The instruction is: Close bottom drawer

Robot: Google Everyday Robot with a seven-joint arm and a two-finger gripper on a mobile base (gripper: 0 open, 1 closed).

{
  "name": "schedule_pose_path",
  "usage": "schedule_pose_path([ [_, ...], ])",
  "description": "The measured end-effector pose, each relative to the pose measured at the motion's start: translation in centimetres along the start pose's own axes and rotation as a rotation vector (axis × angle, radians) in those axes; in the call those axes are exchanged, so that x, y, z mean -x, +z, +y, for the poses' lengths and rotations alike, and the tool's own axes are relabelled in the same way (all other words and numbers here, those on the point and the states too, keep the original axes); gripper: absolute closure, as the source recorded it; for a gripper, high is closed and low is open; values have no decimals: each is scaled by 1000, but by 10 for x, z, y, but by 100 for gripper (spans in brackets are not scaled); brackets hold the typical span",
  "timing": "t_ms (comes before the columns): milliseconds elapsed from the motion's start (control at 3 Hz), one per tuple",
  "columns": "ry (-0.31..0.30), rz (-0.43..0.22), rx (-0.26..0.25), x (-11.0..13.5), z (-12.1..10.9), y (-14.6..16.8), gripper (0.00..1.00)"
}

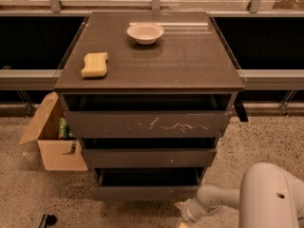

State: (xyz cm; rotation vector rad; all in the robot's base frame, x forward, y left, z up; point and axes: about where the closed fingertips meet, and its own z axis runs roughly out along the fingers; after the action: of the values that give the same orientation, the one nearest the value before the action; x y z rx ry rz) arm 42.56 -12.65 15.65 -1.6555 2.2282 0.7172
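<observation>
The bottom drawer is the lowest of three in a dark grey-brown cabinet. Its plain front stands only slightly out, with a narrow dark gap of the box showing above it. Above it sit the middle drawer with a tiny white speck and the top drawer with white scratches; both stand slightly out. My gripper is low at the bottom edge of the view, just in front of and below the bottom drawer's right end, on a white arm. It is partly cut off by the frame edge.
A yellow sponge and a white bowl sit on the cabinet top. An open cardboard box stands on the speckled floor left of the cabinet. A small dark object lies at the bottom left.
</observation>
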Motion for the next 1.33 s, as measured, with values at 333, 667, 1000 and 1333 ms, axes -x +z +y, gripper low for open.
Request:
schedule_pose_path([
  [333,-47,-15,-54,2,-11,-3,40],
  [667,-102,-17,-146,4,-39,-21,38],
  [1000,-130,-25,-211,4,-64,-35,7],
  [1333,-132,-32,-220,2,-71,-39,0],
])
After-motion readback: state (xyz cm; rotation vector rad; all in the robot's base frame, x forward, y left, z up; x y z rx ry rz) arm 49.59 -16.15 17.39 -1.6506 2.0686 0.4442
